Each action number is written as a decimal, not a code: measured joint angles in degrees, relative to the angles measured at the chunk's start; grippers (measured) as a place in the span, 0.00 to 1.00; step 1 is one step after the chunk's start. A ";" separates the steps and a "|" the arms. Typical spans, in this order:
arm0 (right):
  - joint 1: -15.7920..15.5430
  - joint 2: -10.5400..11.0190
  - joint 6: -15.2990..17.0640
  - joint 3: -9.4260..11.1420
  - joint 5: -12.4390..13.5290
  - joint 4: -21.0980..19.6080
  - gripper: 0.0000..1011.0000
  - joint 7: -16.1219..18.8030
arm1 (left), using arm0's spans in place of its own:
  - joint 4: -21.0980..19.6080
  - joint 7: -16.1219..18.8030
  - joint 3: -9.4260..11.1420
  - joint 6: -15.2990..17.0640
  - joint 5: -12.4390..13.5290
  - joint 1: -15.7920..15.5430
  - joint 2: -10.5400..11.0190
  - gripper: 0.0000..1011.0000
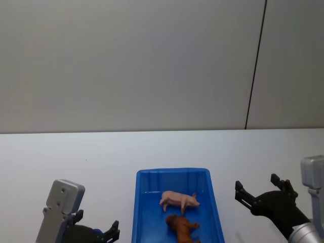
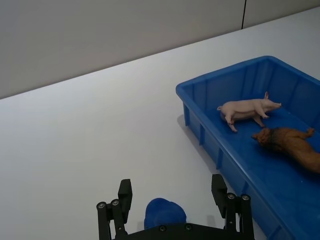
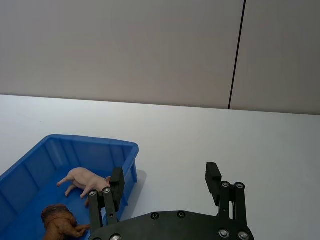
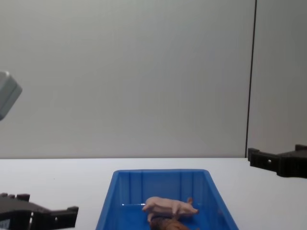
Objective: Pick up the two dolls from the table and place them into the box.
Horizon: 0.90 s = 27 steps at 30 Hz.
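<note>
Both dolls lie inside the blue box (image 1: 172,173) at the near middle of the white table (image 1: 101,157). The pale pink pig (image 1: 179,200) lies on its side at the box's middle, and the reddish-brown doll (image 1: 183,227) lies just nearer to me. My left gripper (image 1: 96,225) hovers low to the left of the box, open and empty. In the left wrist view the left gripper (image 2: 171,192) has a blue object between its fingers, with the pig (image 2: 248,107) and brown doll (image 2: 292,145) off to the side. To the right of the box, my right gripper (image 1: 256,183) is open and empty.
A plain grey wall (image 1: 126,61) with a dark vertical seam (image 1: 255,66) stands behind the table's far edge. Tabletop spreads to the left, right and beyond the box (image 4: 158,173). The box's blue wall (image 3: 90,150) lies close beside the right gripper (image 3: 165,177).
</note>
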 joint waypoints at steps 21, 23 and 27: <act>-0.01 0.00 0.00 0.00 0.00 0.00 0.99 0.01 | 5.30 -3.15 0.50 2.10 1.03 0.14 -1.63 0.62; -0.01 0.00 0.00 0.00 0.00 0.00 0.99 0.01 | 5.92 -3.31 0.50 2.10 1.24 0.07 -1.79 0.58; -0.01 0.00 0.00 0.00 -0.01 0.00 0.99 0.01 | 6.73 -3.62 0.49 2.04 1.65 -0.02 -2.02 0.42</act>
